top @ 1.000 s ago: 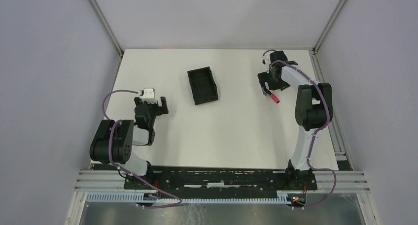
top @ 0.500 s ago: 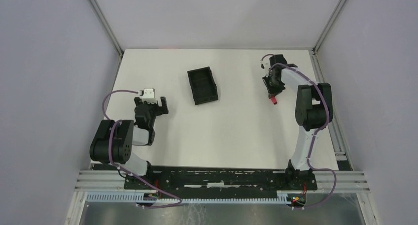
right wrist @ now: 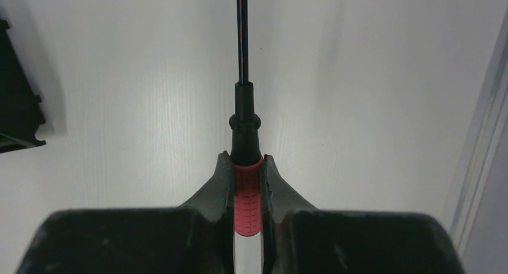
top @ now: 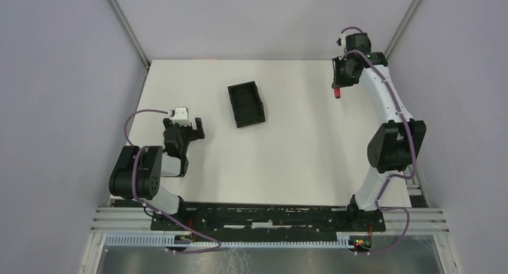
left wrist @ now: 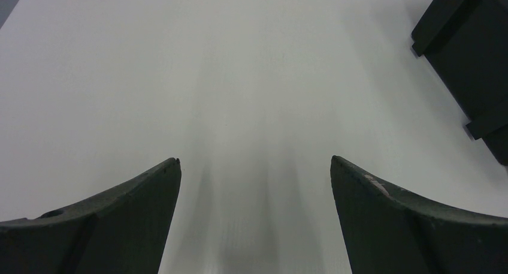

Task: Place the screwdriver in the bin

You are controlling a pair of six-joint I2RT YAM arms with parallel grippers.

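Right end effector (right wrist: 247,166) clamped on screwdriver (right wrist: 247,196) handle, shaft jutting ahead — bin (top: 246,105) well to its left. Left end effector (left wrist: 254,161) wide, empty. Risk: screwdriver pivots in pinch — snags bin wall.

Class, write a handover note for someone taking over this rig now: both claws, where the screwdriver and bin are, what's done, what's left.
Left claw: open, empty, over the table, left side.
Right claw: shut on the screwdriver by its red handle, at the far right.
Bin: far centre of the table, empty.
Done: pick-up. Left: carry it to the bin and release.
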